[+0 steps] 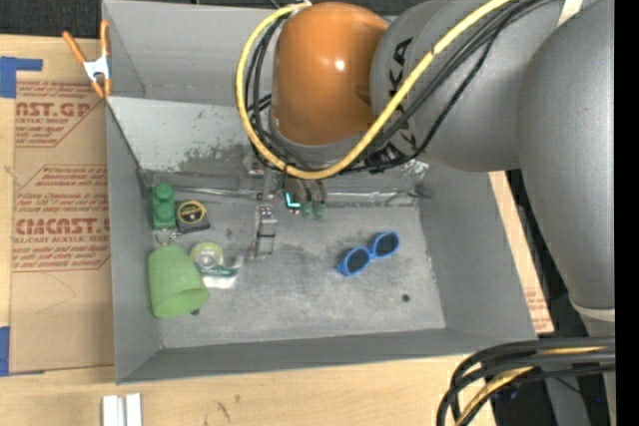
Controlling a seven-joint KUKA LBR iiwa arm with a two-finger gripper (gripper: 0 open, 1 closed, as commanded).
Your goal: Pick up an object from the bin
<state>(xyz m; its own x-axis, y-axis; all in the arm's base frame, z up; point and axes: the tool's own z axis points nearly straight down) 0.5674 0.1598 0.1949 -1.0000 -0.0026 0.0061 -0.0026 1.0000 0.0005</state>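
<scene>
Near bin (180,50) centre, pincer (291,199), grip untellable; one blue sunglasses pair (365,252), one green cup (177,281).

The thick grey arm (519,85) comes in from the right and bends downward. Its wrist carries a round orange cover (324,70), and a yellow cable (244,80) loops around it. The gripper (292,200) hangs just under this cover, mostly hidden.

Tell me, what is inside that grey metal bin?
In the bin lie a green cup, a small green bottle, a black-and-yellow tape measure, a clear round piece and blue sunglasses. The arm's orange cover hides the floor beneath it.
</scene>
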